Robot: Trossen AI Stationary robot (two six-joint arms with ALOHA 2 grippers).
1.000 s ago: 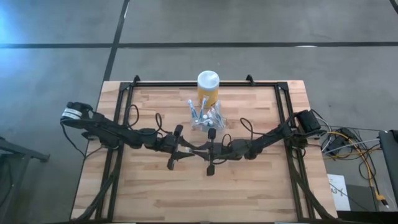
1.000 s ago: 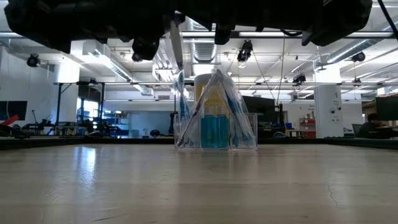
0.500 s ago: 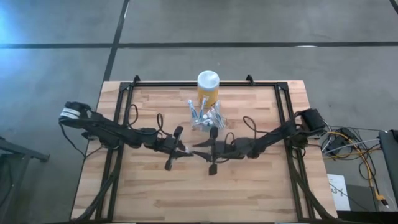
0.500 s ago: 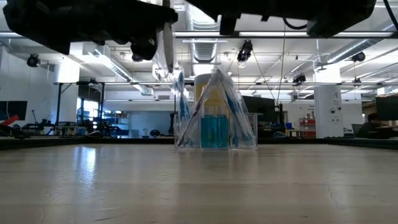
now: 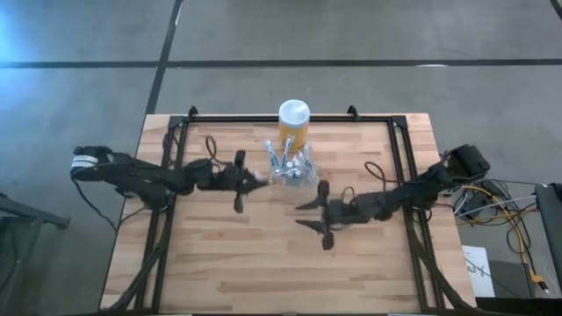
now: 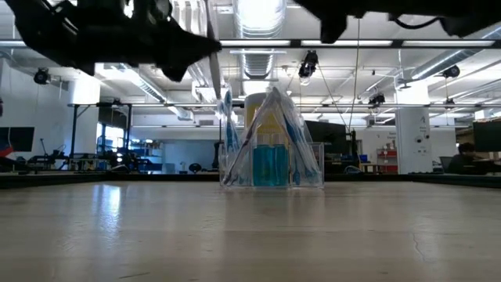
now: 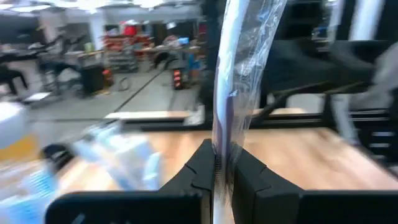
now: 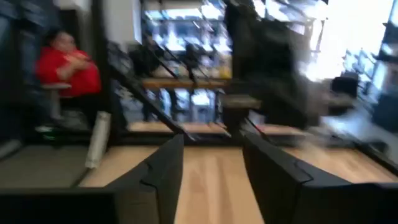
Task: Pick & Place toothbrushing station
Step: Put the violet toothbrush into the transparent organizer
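Just ahead of the left gripper (image 5: pixel 255 182) the toothbrushing station (image 5: pixel 291 168) and the yellow jar (image 5: pixel 293 123) behind it block the way, while bare table (image 5: pixel 263 263) lies open around the right gripper (image 5: pixel 309 213), its fingers parted on nothing.

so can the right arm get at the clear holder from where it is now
Probably yes. The right tool sits open and empty on the near side of the clear holder, with bare table between them. The left tool, shut on a wrapped toothbrush, is close beside the holder and could crowd it.
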